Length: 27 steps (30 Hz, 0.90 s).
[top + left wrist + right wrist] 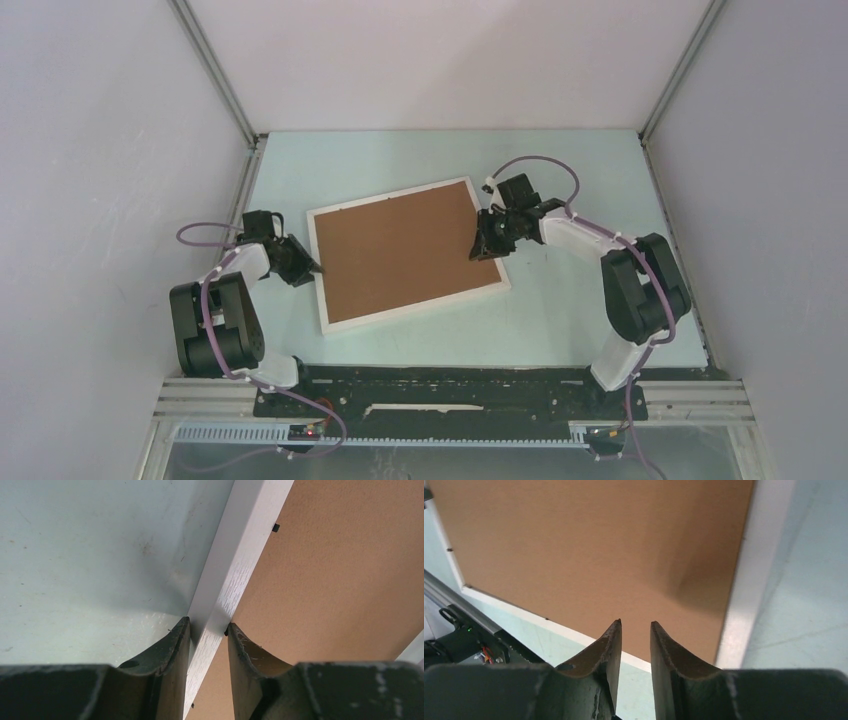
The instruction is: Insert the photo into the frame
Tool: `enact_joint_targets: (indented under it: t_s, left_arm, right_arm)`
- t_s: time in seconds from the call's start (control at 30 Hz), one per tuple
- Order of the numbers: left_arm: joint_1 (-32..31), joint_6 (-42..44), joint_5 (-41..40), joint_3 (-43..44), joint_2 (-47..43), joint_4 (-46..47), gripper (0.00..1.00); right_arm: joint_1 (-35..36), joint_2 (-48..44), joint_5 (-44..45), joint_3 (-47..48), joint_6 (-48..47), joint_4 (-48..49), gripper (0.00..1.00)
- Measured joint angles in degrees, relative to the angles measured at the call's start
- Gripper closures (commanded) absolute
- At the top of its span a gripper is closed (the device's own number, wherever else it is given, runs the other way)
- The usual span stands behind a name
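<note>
White frame (235, 570) edge gripped by left end effector (207, 625), right end effector (635, 624) parted over board (589, 545)

backing board (400, 250) lies in frame (415, 307), frame flat on table (560, 330)

Top view: bright, even, diffuse light from above; no glare, mildly soft detail. Left wrist: left fingers (165, 660) at 6 o'clock dark, out of focus; frame (235, 575) grain crisp at centre. Right wrist: soft shadow patch on backing board (574, 545) toward 3 o'clock; right fingers (599, 655) blurred, underlit.
</note>
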Motion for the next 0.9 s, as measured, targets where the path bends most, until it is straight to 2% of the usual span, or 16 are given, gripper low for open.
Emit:
enact_joint_targets:
  t_s: [0.1, 0.17, 0.23, 0.27, 0.33, 0.4, 0.57, 0.9]
  left_arm:
    - [-0.04, 0.00, -0.02, 0.00, 0.00, 0.02, 1.00]
    - [-0.07, 0.02, 0.00, 0.00, 0.00, 0.02, 1.00]
    - [-0.09, 0.11, -0.02, 0.00, 0.00, 0.02, 1.00]
    - [-0.09, 0.26, -0.02, 0.00, 0.00, 0.04, 1.00]
    - [-0.13, 0.37, -0.02, 0.00, 0.00, 0.07, 1.00]
    - [-0.15, 0.39, -0.02, -0.02, 0.00, 0.09, 1.00]
    - [-0.15, 0.42, -0.02, -0.02, 0.00, 0.11, 1.00]
    - [-0.15, 0.42, -0.02, -0.04, 0.00, 0.13, 1.00]
  right_arm:
    - [1.29, -0.98, -0.57, -0.09, 0.13, 1.49, 0.68]
    - [1.49, -1.33, -1.57, -0.09, 0.20, 2.86, 0.65]
    - [1.36, -1.33, -1.70, -0.09, 0.26, 3.65, 0.41]
    - [1.05, -1.38, -1.55, -0.17, 0.46, 3.65, 0.35]
    - [-0.20, -1.97, -0.85, -1.07, 0.74, 3.58, 0.31]
    - [-2.80, -2.78, -0.79, -2.12, 0.61, 2.38, 0.30]
    - [-7.30, -2.89, -1.75, -3.15, 0.68, 1.90, 0.39]
    - [-7.04, -1.75, -4.98, -5.05, 1.66, 4.20, 0.41]
